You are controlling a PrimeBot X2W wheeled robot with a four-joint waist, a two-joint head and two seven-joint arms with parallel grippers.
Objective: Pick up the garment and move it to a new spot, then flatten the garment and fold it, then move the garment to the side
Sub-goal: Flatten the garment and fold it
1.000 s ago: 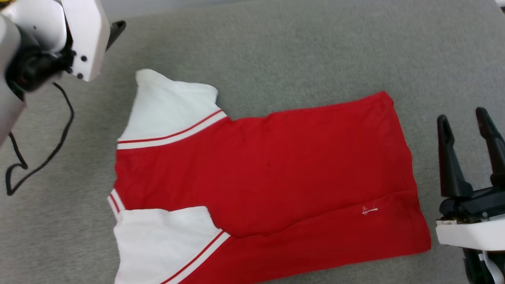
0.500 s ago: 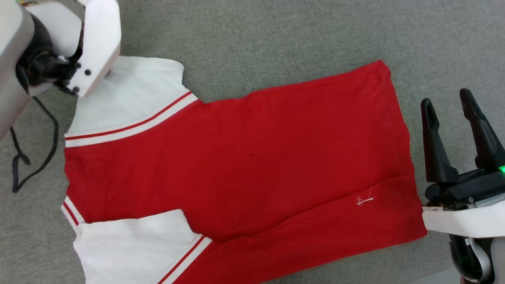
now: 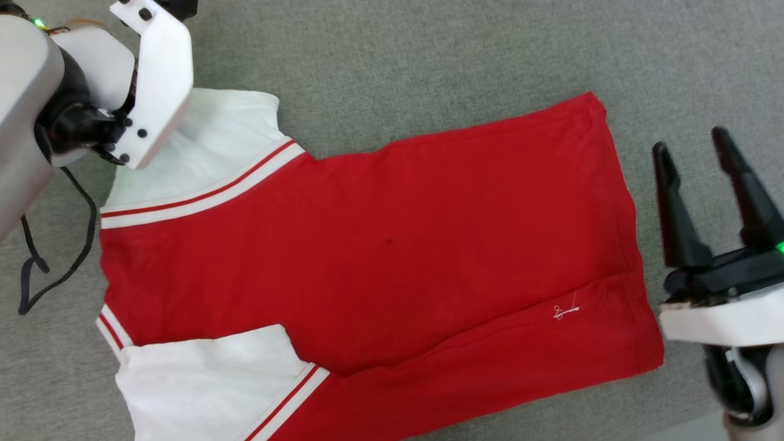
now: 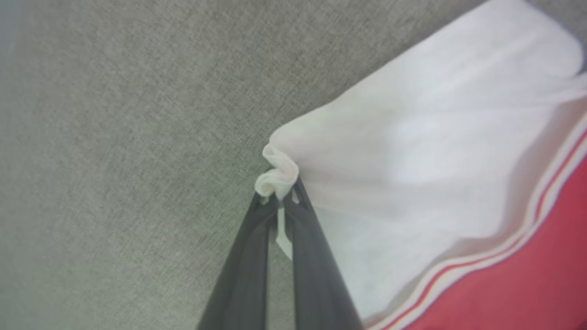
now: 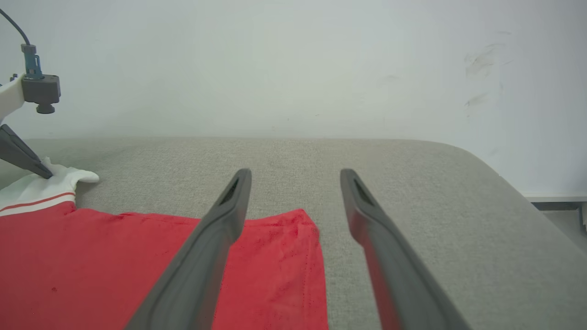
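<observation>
The garment [image 3: 367, 245] lies spread flat on the grey padded surface, plain red face up, white sleeves toward the left. My left gripper [image 4: 280, 195] is shut on the bunched corner of the far white sleeve [image 4: 412, 151]. In the head view my pale left wrist housing [image 3: 153, 79] hides its fingers above that sleeve. My right gripper [image 3: 689, 144] stands open just right of the garment's hem, apart from it, nothing between its fingers. The right wrist view has those open fingers [image 5: 296, 172] over the red hem corner [image 5: 284, 256].
A black cable [image 3: 37, 269] loops on the grey surface [image 3: 429, 61] left of the garment. A white wall [image 5: 293, 68] rises behind the surface, whose rounded right end [image 5: 504, 183] drops off. Floor edge shows at the lower right [image 3: 686, 429].
The head camera shifted, so the picture slid. My left gripper came down onto the far sleeve's corner and shut on it. The right gripper stayed open beside the hem.
</observation>
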